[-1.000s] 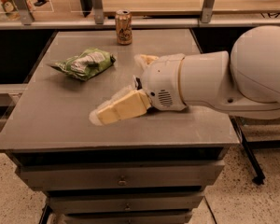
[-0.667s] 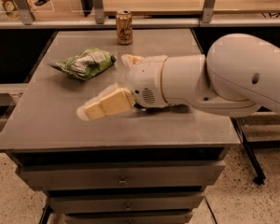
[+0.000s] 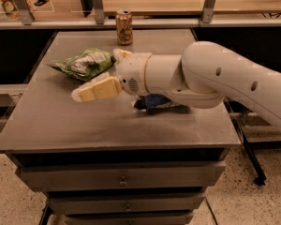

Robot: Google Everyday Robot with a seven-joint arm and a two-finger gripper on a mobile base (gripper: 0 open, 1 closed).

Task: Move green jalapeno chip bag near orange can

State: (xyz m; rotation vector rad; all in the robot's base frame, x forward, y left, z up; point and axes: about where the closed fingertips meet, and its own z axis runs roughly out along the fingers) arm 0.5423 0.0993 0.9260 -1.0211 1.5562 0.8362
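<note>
Judging by how things lie, I take the step in hand to be the grasp itself, with the carry not yet begun. My gripper [image 3: 97, 75] hangs over the left half of the grey table [image 3: 61, 125], right at the near-right end of the green jalapeno chip bag [image 3: 84, 63]. My jaws stand wide. The near finger [image 3: 96, 89] lies just in front of the bag and well above the tabletop. The far finger [image 3: 119, 54] shows behind the bag's right end. The bag lies flat and crumpled between and beside them. I cannot tell whether either finger touches the foil, and nothing is gripped.

The orange can [image 3: 124, 27] stands upright at the table's back edge, apart from the bag, and the table top between them looks bare. A dark blue snack bag [image 3: 152, 102] lies under my forearm, partly hidden, and it is not mine to move.

The next move, as I read it, calls for settling a little further over the bag so that both fingers bracket its bunched end. Then I would close on the foil firmly enough to hold it, since such a bag may slip or crush. After that comes a small lift and a short carry back and to the right. The bag should be set down just beside the can, without knocking the can over or dragging the blue bag with my arm.
</note>
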